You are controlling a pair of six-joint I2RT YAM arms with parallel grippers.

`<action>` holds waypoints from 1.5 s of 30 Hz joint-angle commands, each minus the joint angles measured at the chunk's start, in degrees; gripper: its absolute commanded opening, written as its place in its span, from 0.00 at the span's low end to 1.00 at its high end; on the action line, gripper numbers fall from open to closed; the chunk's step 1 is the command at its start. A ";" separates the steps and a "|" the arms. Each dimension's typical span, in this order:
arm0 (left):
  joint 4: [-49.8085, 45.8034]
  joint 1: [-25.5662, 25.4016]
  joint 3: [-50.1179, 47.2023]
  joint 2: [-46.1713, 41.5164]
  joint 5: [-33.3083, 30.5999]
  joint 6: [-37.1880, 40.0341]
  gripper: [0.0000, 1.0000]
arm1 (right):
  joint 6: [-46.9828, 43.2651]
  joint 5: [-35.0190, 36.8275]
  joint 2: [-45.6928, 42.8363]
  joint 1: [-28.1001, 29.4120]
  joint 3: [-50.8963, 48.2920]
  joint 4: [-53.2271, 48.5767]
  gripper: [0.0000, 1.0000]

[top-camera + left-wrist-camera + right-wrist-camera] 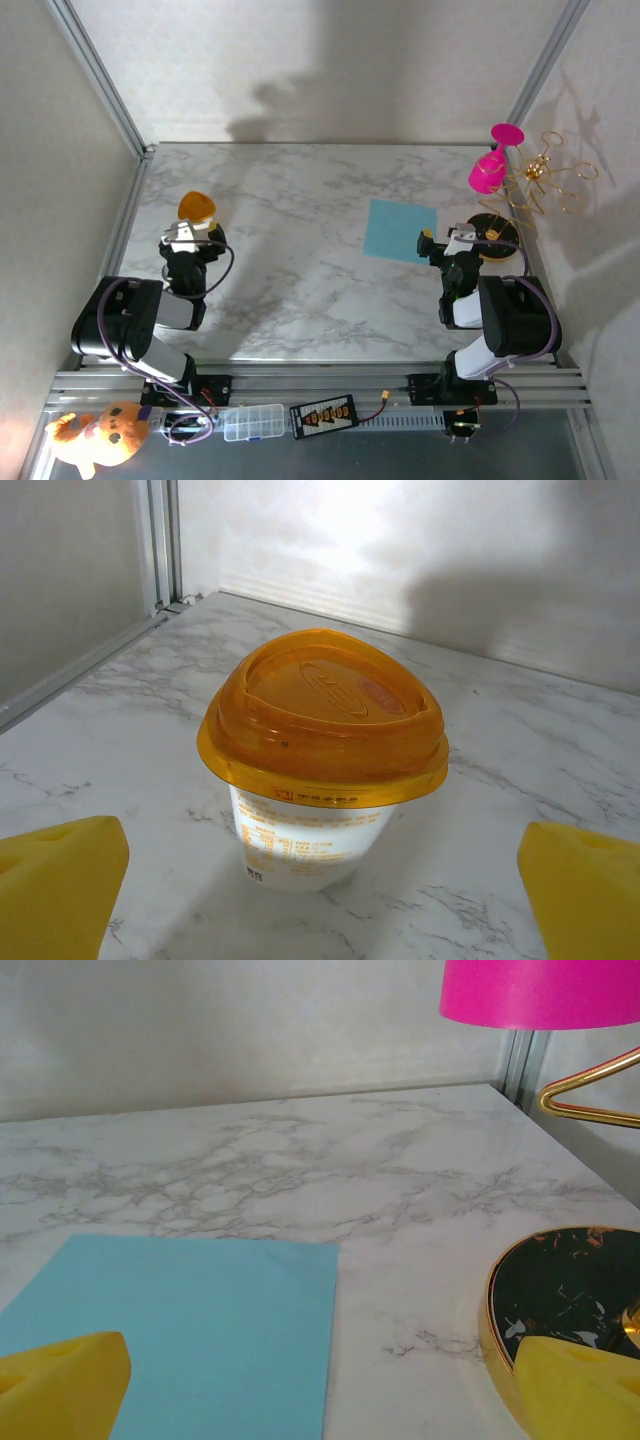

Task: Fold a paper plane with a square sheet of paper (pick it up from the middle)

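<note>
Clearly, the task is at its very first step: the square sheet of paper (400, 230) lies flat and without any crease on the bench (300, 300), in the right half, near the right edge and about midway between the near and far edges. No fold is made yet.

The right fingers (62, 1380) are spread wide and hold nothing. They hang low at the sheet's near right corner, one finger over the blue paper and the other over the black and gold base (570, 1290) beside it. The left fingers (58, 880) are also spread wide and empty. They face an orange-lidded cup (322, 730) near the left edge, well apart from the sheet.

In my judgement, the next move asks the right fingers to shift left, over the middle of the sheet, then go down and pinch the thin paper so that it rises off the bench.
</note>
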 commanded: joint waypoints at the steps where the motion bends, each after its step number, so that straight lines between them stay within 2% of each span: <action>1: 0.32 -0.69 0.94 0.51 -1.33 0.54 0.99 | -0.29 -0.46 0.15 -0.32 0.98 2.24 0.99; 38: 0.64 -0.76 0.78 0.56 -1.42 0.62 0.99 | -0.36 -0.83 -0.08 -0.32 0.96 2.11 0.99; 41: 0.37 -1.17 0.35 -1.18 -2.71 0.54 0.99 | -0.57 -0.45 -3.05 -0.36 1.77 -1.50 0.99; 45: -7.80 -1.49 1.74 -8.61 -5.55 0.04 0.99 | -0.29 1.94 -9.18 0.34 5.57 -11.60 0.99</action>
